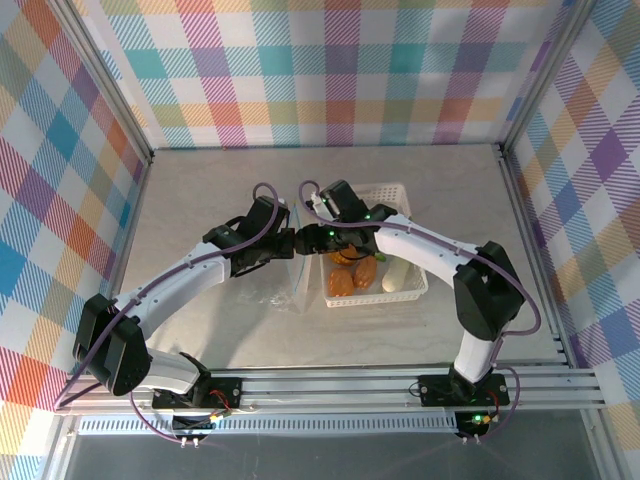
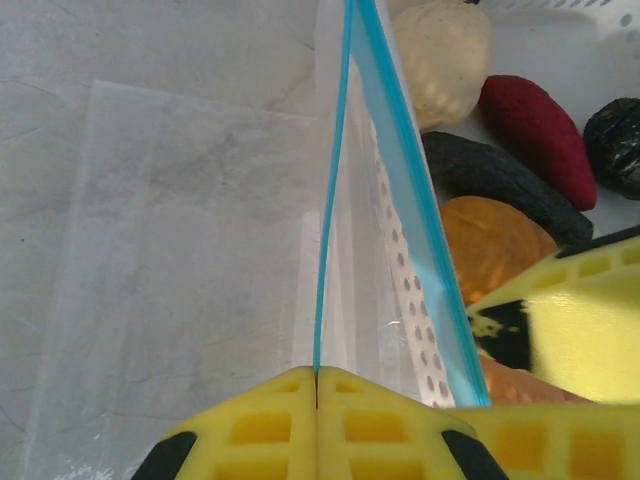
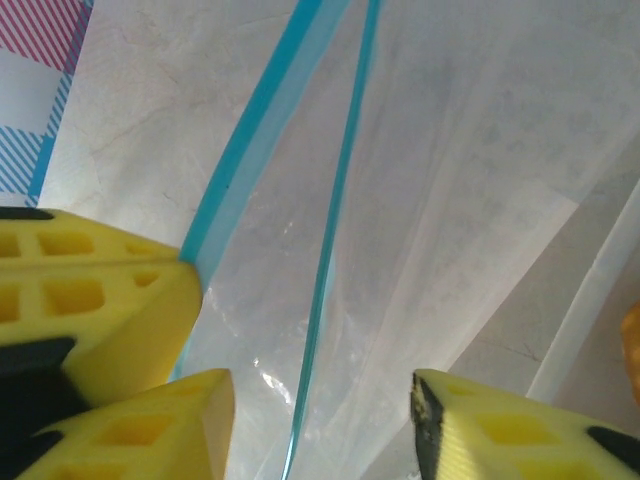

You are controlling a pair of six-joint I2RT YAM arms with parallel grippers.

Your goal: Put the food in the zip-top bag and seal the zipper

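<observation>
- The left arm reaches from its base at the near left, forward and right toward the middle of the table [image 1: 200, 200]. Its wrist points at the other arm's.
- The left gripper [image 2: 316, 378] is pressed fully closed on the zip-top bag [image 2: 170, 280], pinching one lip right at the mouth edge.
- The right arm rises from the near right, bends at a high elbow and stretches left over the basket [image 1: 388, 187]. Its wrist comes nose to nose with the left one.
- The right gripper [image 3: 318, 425] is about half open. A thin blue edge of the bag runs between its fingers, which grip nothing. Whether either pad brushes the plastic is hard to tell from so close.
- The bag lies just left of the basket, its body flat on the table and its mouth lifted and parted.
- The zipper [image 2: 410, 170] stands unsealed, its two light-blue lips splayed apart in a narrow V.
- The food [image 2: 495, 245] is in the basket beside the bag: orange, black, dark red and pale pieces.
</observation>
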